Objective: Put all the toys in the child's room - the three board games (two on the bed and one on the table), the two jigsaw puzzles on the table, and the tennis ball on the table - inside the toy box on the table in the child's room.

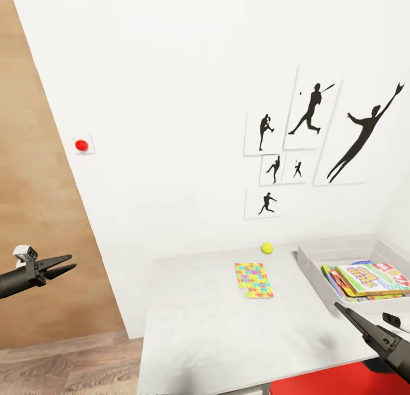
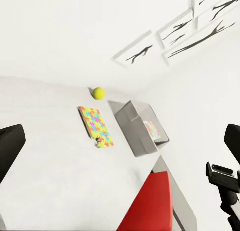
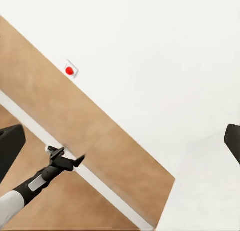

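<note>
The toy box [image 1: 312, 272] sits at the far right of the table [image 1: 199, 326], against the wall, with board games [image 1: 370, 278] stacked flat inside it. On the bare tabletop to its left lie the puzzles [image 1: 254, 279], a multicoloured patch that looks like two squares overlapping, and behind them, near the wall, the ball [image 1: 267, 247], apart from both. My left gripper [image 1: 64, 266] hangs off the table's left side, in front of the wood door [image 1: 34, 213], its fingers wide apart and holding nothing. My right gripper [image 1: 347, 314] hovers over the table's near right corner, just in front of the box; I cannot tell how far it is open. A red chair [image 1: 336, 383] stands below it. On the wall are a red button [image 1: 81, 145] and black silhouette pictures [image 1: 310, 113].
</note>
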